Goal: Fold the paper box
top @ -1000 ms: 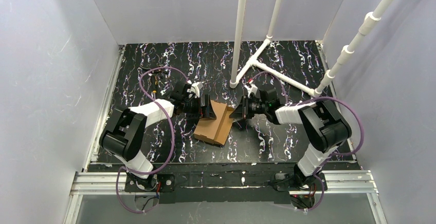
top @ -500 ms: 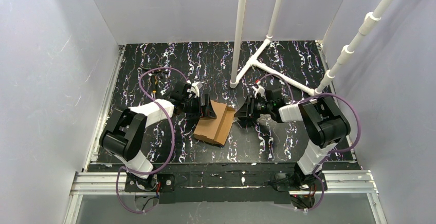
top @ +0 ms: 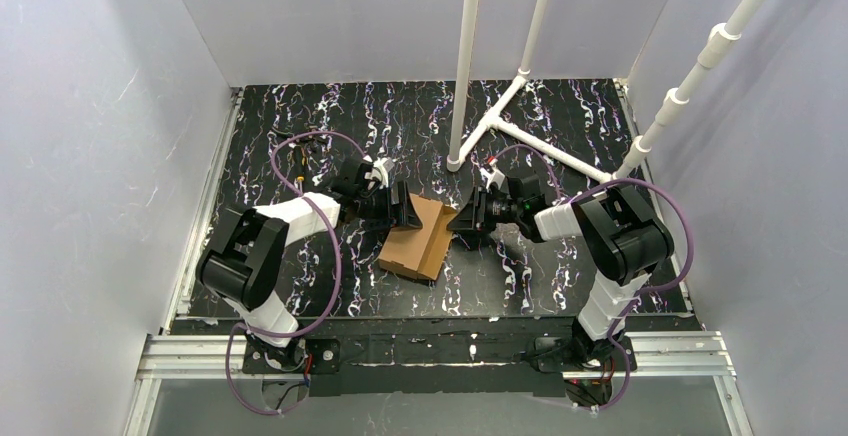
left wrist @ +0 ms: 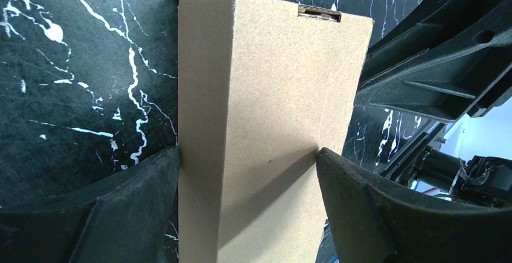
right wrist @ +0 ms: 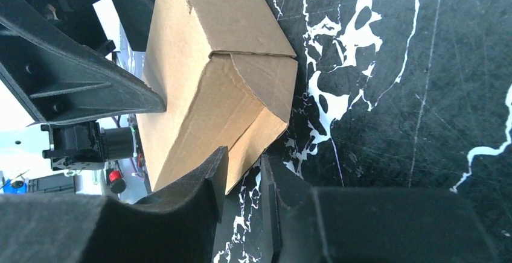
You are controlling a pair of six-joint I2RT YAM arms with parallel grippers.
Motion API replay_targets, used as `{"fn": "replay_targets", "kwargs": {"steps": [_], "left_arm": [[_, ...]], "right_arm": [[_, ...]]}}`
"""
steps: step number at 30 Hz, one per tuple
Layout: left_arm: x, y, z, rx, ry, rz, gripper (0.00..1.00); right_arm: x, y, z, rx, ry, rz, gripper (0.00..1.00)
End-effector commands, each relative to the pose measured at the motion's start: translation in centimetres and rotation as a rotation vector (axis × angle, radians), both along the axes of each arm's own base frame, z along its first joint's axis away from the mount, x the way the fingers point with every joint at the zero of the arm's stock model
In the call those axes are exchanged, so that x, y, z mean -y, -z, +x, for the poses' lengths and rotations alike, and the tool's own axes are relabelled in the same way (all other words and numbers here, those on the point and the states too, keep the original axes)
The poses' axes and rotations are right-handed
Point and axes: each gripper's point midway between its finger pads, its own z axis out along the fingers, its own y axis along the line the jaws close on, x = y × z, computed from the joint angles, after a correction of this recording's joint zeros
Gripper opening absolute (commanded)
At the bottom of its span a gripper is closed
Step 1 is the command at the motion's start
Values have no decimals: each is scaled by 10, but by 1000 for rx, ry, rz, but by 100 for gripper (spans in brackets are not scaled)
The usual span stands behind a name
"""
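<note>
From above, the paper box (top: pixel 415 239) is lying on the worktop (top: pixel 560 286) between the left claw (top: pixel 400 214) and the right claw (top: pixel 462 224). Left wrist: the left claw (left wrist: pixel 247 154) is squeezing the box's sides. Right wrist: the right claw (right wrist: pixel 244 166) is standing slightly open at the box's end flap (right wrist: pixel 265 88). It should be pushing gently while the left is holding firm.

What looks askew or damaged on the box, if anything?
The box has one end flap not closed flat. In the right wrist view it bulges outward at the corner, and its cut edge looks ragged. The box also lies at an angle to the edges of the table.
</note>
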Motion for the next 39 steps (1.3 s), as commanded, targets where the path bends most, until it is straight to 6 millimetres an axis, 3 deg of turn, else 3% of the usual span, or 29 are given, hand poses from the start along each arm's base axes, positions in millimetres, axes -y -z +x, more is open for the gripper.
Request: {"fn": "replay_targets", "kwargs": {"steps": [1, 12, 19, 25, 31, 35, 37, 39], "left_arm": [[11, 2, -7, -19, 36, -12, 80], [32, 8, -13, -41, 73, -5, 78], [32, 14, -9, -60, 25, 11, 79], [20, 21, 3, -65, -104, 61, 78], [17, 17, 16, -68, -181, 59, 73], [13, 11, 19, -52, -191, 51, 73], [13, 7, 20, -43, -191, 45, 73], [12, 3, 20, -33, -183, 38, 73]], "right_arm": [[-14, -32, 5, 105, -40, 70, 33], [-23, -40, 4, 148, -82, 77, 32], [-24, -62, 1, 209, -126, 125, 43], [-5, -54, 9, 226, -139, 53, 50], [13, -56, -3, 347, -237, -18, 53], [22, -59, -15, 477, -335, -44, 51], [25, -58, -22, 539, -415, -47, 45], [31, -49, -31, 588, -509, -78, 20]]}}
